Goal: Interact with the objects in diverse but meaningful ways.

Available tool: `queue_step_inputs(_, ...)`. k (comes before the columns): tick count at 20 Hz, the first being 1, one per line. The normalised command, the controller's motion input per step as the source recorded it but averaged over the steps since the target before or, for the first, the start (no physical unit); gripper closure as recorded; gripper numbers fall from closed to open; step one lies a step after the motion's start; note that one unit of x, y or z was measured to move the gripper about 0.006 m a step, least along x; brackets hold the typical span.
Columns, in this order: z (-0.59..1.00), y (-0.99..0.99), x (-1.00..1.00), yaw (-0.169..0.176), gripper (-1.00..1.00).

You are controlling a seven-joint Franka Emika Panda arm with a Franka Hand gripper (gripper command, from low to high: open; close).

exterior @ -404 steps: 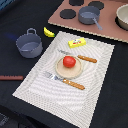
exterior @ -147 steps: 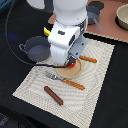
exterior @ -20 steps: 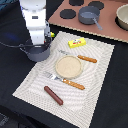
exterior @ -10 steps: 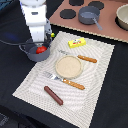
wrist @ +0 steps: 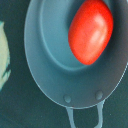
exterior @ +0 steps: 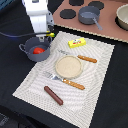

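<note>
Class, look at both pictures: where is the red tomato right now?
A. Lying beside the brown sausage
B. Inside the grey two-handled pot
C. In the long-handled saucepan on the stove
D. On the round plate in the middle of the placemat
B: the red tomato lies inside the grey two-handled pot; the wrist view shows it against the pot's floor.

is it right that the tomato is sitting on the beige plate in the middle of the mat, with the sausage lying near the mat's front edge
Not quite. The red tomato lies inside the grey two-handled pot, not on the plate, which is bare; both the exterior and wrist views show it. The sausage does lie near the mat's front edge.
</note>
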Motion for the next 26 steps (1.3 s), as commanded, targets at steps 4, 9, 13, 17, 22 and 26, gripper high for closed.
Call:
queue_step_inputs(4, 0.13, 0.60, -0.16, -0.035, -1.00)
queue_step_inputs(9, 0.07, 0.61, -0.24, -0.036, -1.00)
queue_step_inputs(13, 0.00, 0.52, -0.29, -0.086, -1.00)
queue_step_inputs(17, -0.04, 0.35, -0.32, -0.141, -1.00)
queue_step_inputs(22, -0.15, 0.20, -0.36, -0.158, -1.00)
queue_step_inputs(26, -0.17, 0.07, -0.29, -0.081, -1.00)
